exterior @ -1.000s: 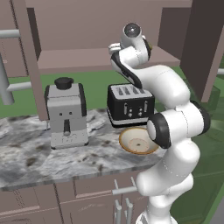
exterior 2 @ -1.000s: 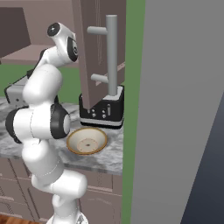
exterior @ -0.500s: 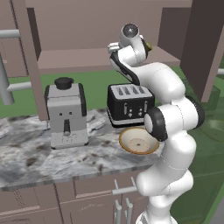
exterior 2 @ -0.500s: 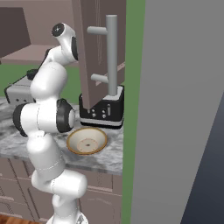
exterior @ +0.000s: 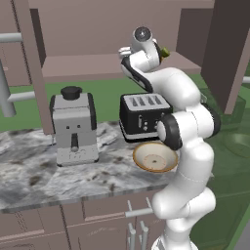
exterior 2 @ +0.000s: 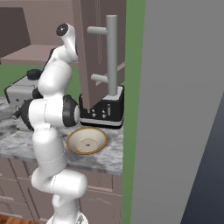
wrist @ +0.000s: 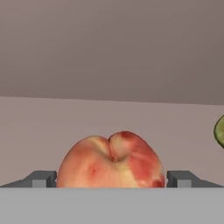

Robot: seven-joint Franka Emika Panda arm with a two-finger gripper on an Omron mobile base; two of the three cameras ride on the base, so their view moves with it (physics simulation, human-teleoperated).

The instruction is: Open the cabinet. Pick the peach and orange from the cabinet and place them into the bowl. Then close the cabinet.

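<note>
Peach sits on the cabinet shelf between the wide-open claw tips.

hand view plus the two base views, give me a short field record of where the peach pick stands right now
cabinet: doors open, shelf exposed
peach: on the cabinet shelf, between the two fingertips in the hand view
claw: open, one tip either side of the peach, not closed on it
green fruit: at the right edge of the hand view, on the same shelf
bowl: on the counter in front of the toaster, nothing in it
orange: cannot tell where
coffee machine: on the counter, left of the toaster
</note>
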